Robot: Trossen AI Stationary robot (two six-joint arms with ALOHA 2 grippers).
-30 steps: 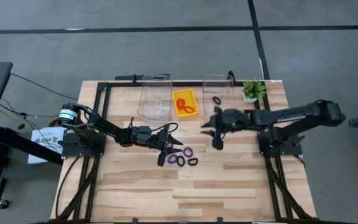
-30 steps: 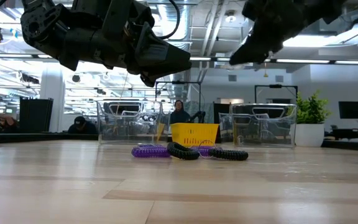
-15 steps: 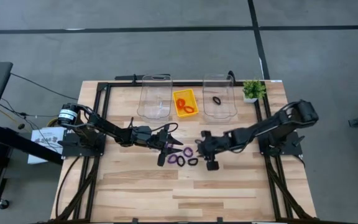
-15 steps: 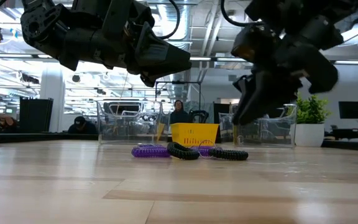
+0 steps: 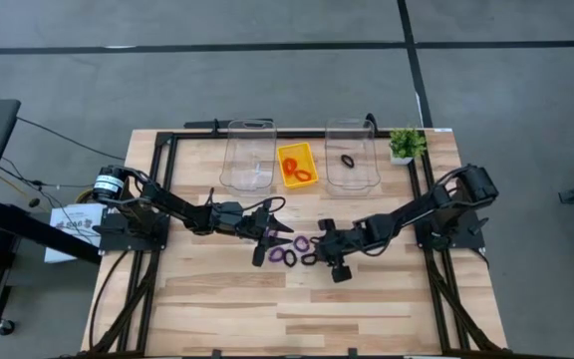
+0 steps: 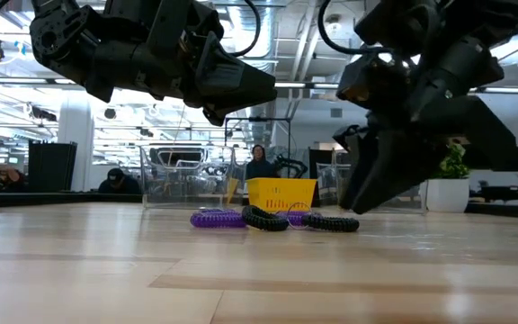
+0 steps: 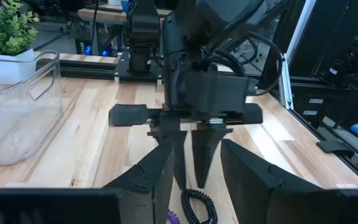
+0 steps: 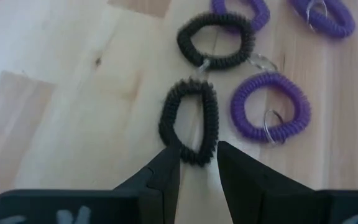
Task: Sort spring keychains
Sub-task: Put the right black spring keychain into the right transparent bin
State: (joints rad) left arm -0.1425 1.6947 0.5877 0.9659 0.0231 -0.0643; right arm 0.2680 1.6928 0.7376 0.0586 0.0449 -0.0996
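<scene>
Right end effector point(image 8: 197, 165) hovering low over the table point(image 5: 367, 299), fingers spread either side of a black spring keychain point(image 8: 189, 120) lying flat among purple keychains point(image 8: 271, 106). Left end effector point(image 5: 279, 231) hanging well above the cluster, fingers spread, holding nothing. Orange-red keychains point(image 5: 298, 168) sitting in the yellow tray point(image 5: 297, 149).

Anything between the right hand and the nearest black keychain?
Nothing: in the right wrist view the right hand sits straddling the black keychain's near end.
</scene>
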